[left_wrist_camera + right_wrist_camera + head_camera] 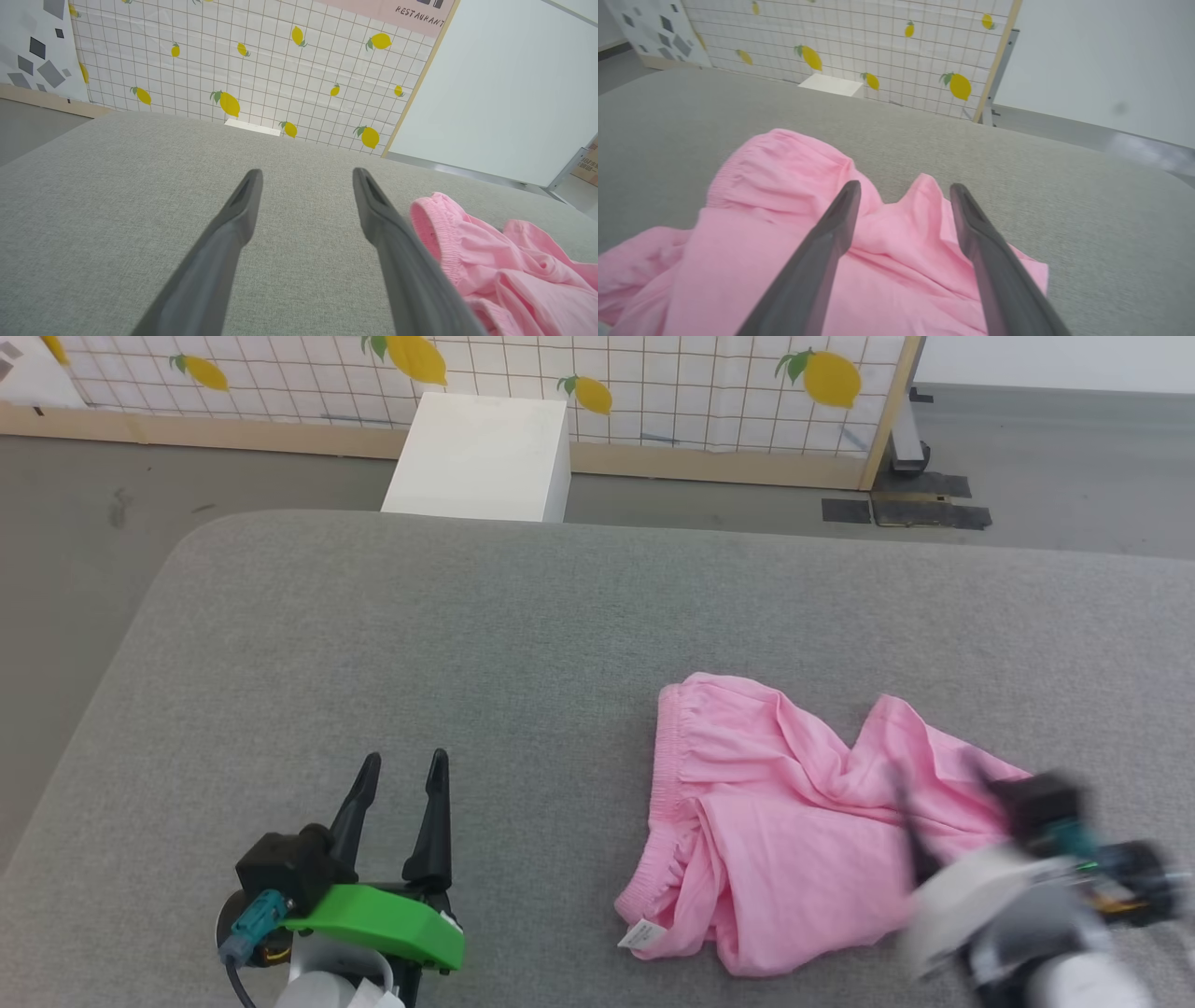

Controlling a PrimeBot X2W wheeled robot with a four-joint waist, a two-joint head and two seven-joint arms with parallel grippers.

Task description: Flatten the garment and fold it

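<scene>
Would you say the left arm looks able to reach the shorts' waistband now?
Probably yes: the left gripper stands open, and only bare grey cushion lies between it and the waistband; the right gripper is over the other end.

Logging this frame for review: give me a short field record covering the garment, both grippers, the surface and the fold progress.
item: garment, pink shorts, crumpled, waistband toward the left of the head view
tag: white label at the garment's near left corner
support: grey padded surface
left: left gripper open, empty, apart from the garment
right: right gripper open, over the garment, gripping nothing
progress: not flattened, not folded
</scene>
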